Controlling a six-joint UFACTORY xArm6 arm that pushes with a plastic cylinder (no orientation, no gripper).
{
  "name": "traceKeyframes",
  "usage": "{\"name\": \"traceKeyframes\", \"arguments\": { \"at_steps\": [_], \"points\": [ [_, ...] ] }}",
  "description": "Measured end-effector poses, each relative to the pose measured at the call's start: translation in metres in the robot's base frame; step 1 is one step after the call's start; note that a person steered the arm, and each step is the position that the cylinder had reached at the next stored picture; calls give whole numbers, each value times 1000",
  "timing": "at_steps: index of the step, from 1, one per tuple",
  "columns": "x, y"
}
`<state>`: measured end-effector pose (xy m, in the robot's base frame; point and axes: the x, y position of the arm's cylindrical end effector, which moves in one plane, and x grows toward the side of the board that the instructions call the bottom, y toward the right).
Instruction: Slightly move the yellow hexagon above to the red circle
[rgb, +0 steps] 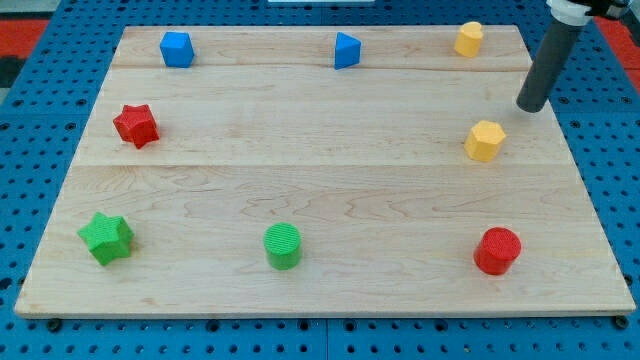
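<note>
Wooden board (320, 190) lying flat on a blue pegboard (40, 90), eight small blocks spread over it. Landmark for all places: the red circle (497, 250), a ridged cylinder near the board's lower corner at the view's right.

Yellow hexagon (485, 141) straight toward the view's top from the red circle, well apart from it, bare wood between the two. My tip (531, 107) up and slightly to the view's right of the red circle, beyond the hexagon; near the hexagon's upper right side but apart from it, a strip of wood showing between. Dark rod (548, 62) leaning up toward the view's top right corner, its upper end cut off by the frame edge. No jaws on this tool, so nothing wide or narrow to report; rod bare, holding nothing, touching no block.

Second yellow block (468, 39), shape hard to make out, far toward the view's top from the red circle, close to the board's far edge. Green cylinder (283, 246) level with the red circle, well to the view's left. Green star (107, 238) farther left again, about the same level. Red star (136, 125) up and far left of the red circle. Blue cube-like block (177, 49) and blue wedge-like block (346, 51) along the far edge, up and left of the red circle.
</note>
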<state>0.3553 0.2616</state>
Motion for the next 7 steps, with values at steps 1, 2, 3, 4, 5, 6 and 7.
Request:
{"name": "traceKeyframes", "arguments": {
  "at_steps": [1,2,3,4,5,6,7],
  "points": [
    [0,31],
    [1,82],
    [36,79],
    [96,54],
    [113,-5],
    [91,-30],
    [79,-37]
  ]
}}
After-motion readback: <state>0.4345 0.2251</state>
